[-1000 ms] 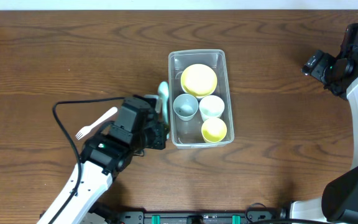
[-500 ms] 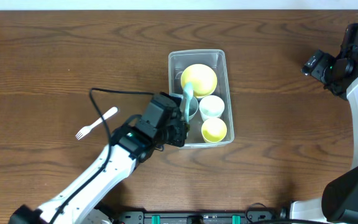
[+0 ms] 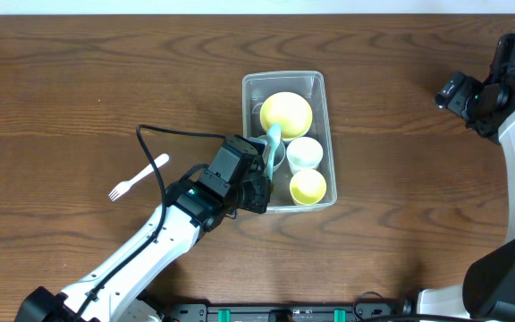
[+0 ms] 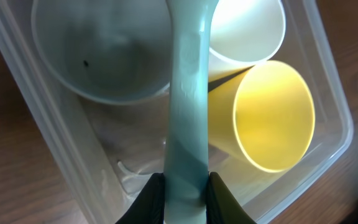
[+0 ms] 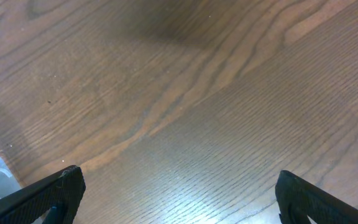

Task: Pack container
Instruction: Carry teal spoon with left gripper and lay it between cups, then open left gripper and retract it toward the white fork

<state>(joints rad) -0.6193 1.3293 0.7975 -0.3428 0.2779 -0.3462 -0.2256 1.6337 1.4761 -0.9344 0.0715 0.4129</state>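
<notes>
Where the two dark fingers (image 4: 156,198) of the left hand (image 4: 184,190) meet, they are clamped on the smooth, flat-sided handle of a pale teal plastic utensil (image 4: 187,93); its far end cannot be identified. The handle reaches over the container (image 4: 55,152), a clear, thin-walled rectangular tub with rounded corners and a raised rim, standing on the counter (image 3: 105,72) near its centre. Beneath the handle stand three smooth round cups: a grey-blue cup (image 4: 98,50), a white cup (image 4: 247,28) and a yellow cup (image 4: 272,118), the yellow one just beside the white. From overhead, a shallow yellow bowl (image 3: 285,114) fills the far end of the tub. A white plastic fork (image 3: 138,176) lies on the dark, wood-grained counter, left of the left arm and apart from the tub. A black cable (image 3: 164,134) loops from that arm. The right hand (image 5: 179,193), well apart near the counter's right edge, has its fingers spread wide above the wood, holding nothing.
</notes>
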